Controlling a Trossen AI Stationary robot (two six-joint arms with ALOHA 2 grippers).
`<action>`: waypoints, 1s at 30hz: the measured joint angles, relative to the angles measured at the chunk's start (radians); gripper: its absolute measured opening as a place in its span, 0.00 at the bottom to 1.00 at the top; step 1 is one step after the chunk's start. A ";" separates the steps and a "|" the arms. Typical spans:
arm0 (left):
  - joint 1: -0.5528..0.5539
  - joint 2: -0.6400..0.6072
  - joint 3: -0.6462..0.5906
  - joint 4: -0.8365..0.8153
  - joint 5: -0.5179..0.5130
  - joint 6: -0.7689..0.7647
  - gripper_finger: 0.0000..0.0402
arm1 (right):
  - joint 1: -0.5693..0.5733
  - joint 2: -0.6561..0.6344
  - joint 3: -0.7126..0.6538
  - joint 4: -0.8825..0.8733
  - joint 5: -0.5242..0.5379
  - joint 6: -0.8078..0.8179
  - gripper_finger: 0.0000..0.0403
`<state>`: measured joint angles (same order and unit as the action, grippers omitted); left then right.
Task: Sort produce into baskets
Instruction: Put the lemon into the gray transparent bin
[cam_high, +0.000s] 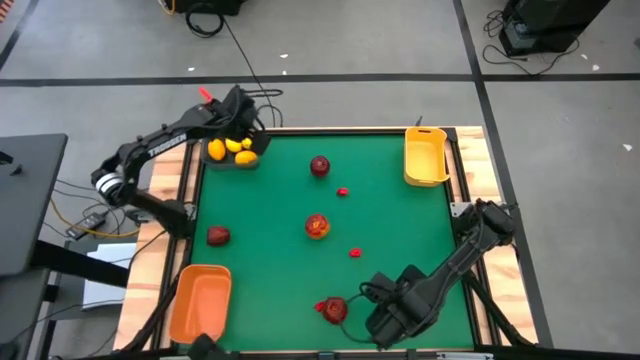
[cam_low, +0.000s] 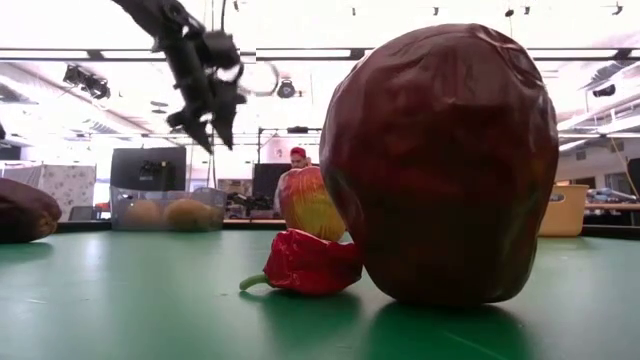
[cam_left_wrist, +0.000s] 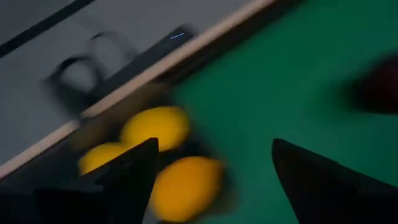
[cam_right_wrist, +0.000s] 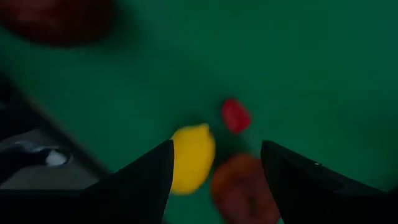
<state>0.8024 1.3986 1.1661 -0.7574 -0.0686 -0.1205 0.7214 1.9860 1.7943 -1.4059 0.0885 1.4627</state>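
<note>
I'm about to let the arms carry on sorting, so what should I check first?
1. Left claw open and empty, above the dark grey tray: ok.
2. Four lemons lie inside that tray: ok.
3. Right claw open, holding nothing, near the front apple: ok.
4. Orange tray and yellow tray have room: ok.
5. All produce sorted: not ok. Four apples and small red pieces lie loose on the green table, as does a loose lemon in the right wrist view.
6. Which tray takes apples: cannot tell.
</note>
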 joint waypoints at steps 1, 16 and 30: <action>-0.023 -0.013 0.005 0.005 0.035 0.009 0.76 | 0.004 -0.001 0.009 0.002 -0.010 0.015 0.62; -0.459 -0.118 0.017 0.134 0.134 -0.005 0.68 | -0.012 0.008 -0.072 0.104 -0.178 -0.039 0.67; -0.662 -0.119 0.017 0.243 0.176 -0.093 0.68 | -0.017 0.008 -0.199 0.269 -0.276 -0.113 0.76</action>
<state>0.1401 1.2800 1.1831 -0.5149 0.1072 -0.2137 0.7045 1.9938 1.5948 -1.1371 -0.1879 1.3501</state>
